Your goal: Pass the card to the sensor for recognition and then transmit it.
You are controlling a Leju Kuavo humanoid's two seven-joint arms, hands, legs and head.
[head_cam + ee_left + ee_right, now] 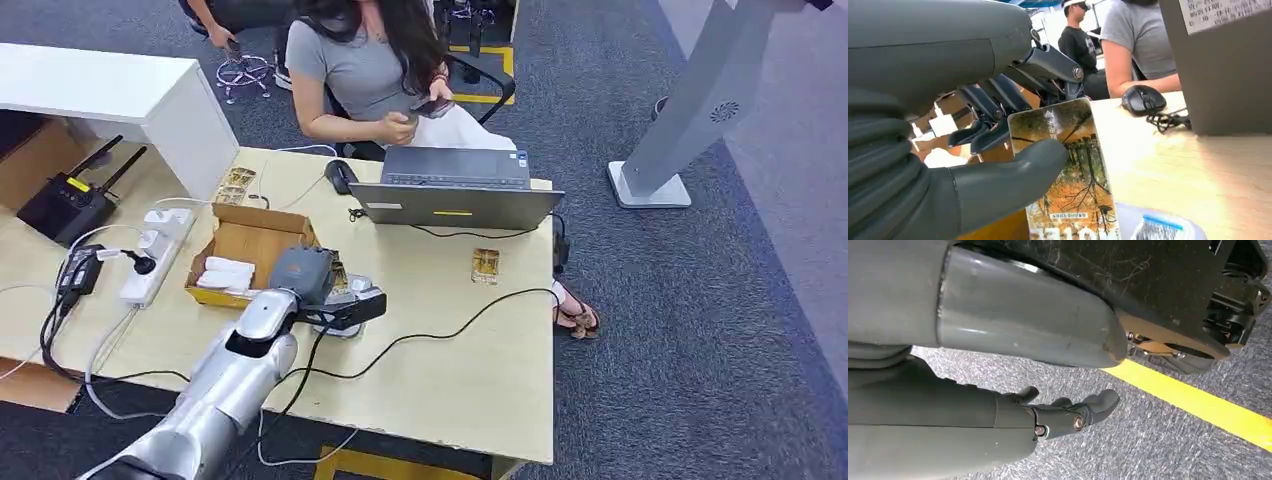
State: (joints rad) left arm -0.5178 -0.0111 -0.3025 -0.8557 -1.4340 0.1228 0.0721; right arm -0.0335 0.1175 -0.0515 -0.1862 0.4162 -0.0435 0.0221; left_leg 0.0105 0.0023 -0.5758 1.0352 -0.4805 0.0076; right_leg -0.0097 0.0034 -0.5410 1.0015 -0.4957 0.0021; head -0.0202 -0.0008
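Note:
My left hand (pixel 315 285) reaches over the middle of the pale wooden table (pixel 470 370). It pinches a card (pixel 1073 185) printed with autumn trees between the thumb (pixel 1013 175) and the dark fingers (pixel 993 100). The card stands upright, its lower edge just beside a pale blue and white sensor (pixel 1163 227) lying on the table right under the hand (pixel 362 288). My right hand (pixel 1068 412) hangs above grey carpet with its fingers loosely apart and nothing in them.
An open cardboard box (pixel 250 250) lies just left of the hand. A laptop (pixel 455 190), a mouse (pixel 340 175) and a seated person (pixel 370 60) are at the far side. Another card (pixel 485 265) lies to the right. Cables (pixel 420 335) cross the table; a power strip (pixel 160 250) is at left.

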